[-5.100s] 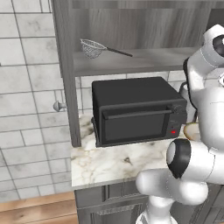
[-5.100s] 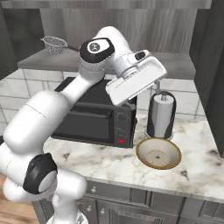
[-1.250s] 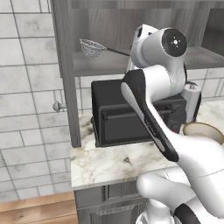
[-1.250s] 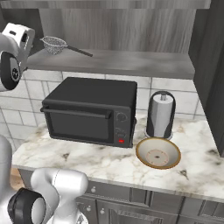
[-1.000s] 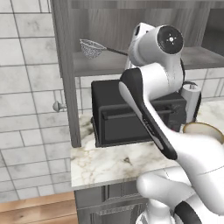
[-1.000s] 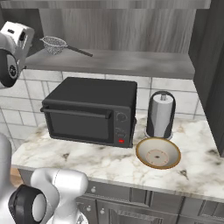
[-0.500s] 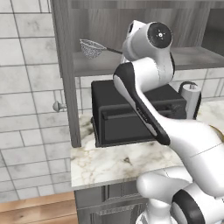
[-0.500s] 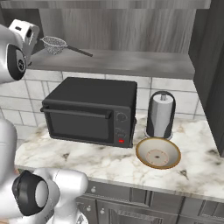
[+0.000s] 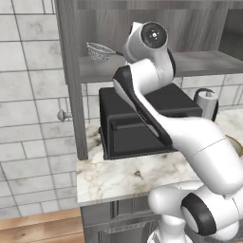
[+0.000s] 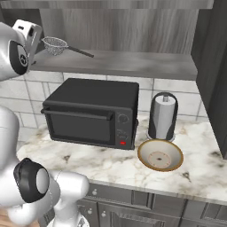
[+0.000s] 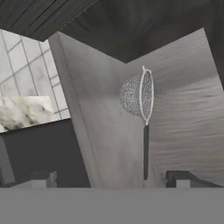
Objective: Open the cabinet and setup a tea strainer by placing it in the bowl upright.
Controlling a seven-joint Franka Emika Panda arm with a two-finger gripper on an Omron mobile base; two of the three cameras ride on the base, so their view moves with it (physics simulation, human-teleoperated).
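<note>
Hovering with fingers spread wide and holding nothing, gripper (image 11: 111, 177) pointed along the cabinet (image 10: 133, 26) shelf toward the tea strainer (image 11: 140, 98). Strainer lay on that shelf (image 10: 128, 60), mesh cup at the left end, dark handle (image 11: 145, 151) running back between the two fingertips (image 11: 43, 177) without touching either. Below the shelf sat the black toaster oven (image 10: 95, 113). Right of the oven, on the marble counter (image 10: 106, 164), rested the tan bowl (image 10: 160, 154), just in front of a white-topped cylinder (image 10: 163, 116).

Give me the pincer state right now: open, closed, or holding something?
Pincer: open, holding nothing. Its fingertips stand wide apart just short of the tea strainer handle on the cabinet shelf.
</note>
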